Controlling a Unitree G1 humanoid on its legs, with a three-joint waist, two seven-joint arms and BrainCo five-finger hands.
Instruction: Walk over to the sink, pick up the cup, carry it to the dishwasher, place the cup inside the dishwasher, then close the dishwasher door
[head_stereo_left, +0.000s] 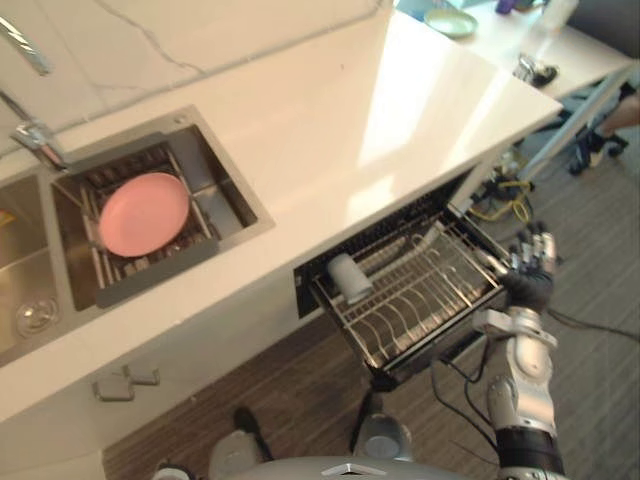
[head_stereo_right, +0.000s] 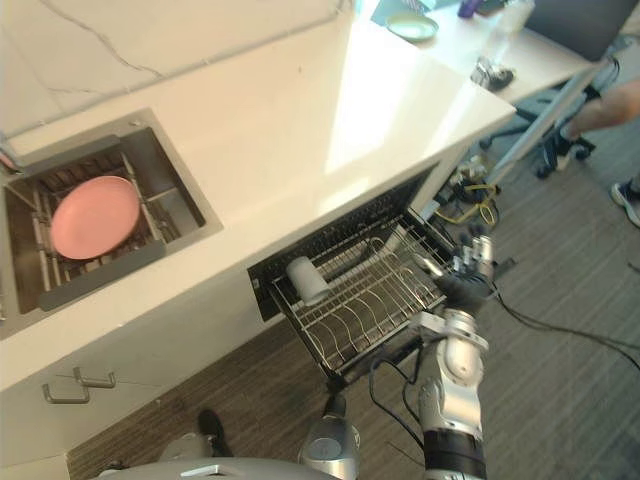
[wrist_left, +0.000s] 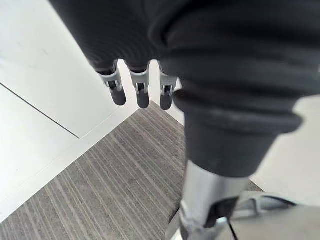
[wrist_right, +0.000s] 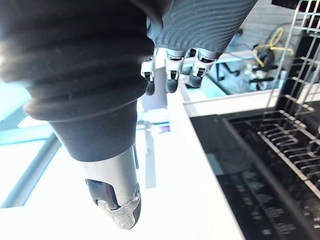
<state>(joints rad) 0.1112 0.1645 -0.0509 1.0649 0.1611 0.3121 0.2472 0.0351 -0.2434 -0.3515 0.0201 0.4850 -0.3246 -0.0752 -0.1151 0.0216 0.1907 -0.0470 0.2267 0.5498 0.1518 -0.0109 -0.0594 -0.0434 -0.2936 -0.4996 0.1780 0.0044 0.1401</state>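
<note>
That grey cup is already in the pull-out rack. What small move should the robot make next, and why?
Probably set the open right hand against the front of the pulled-out wire dish rack and push it inward. The pale grey cylindrical cup already sits in that rack, and the hand hovers empty beside its corner, so only closing seems left.

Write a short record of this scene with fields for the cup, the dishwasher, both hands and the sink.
cup: in the pulled-out dishwasher rack, near its left end
dishwasher: open, not yet closed
right hand: open, beside the rack's right end; contact unclear
left hand: open, empty, above the floor
sink: holds a pink plate
</note>
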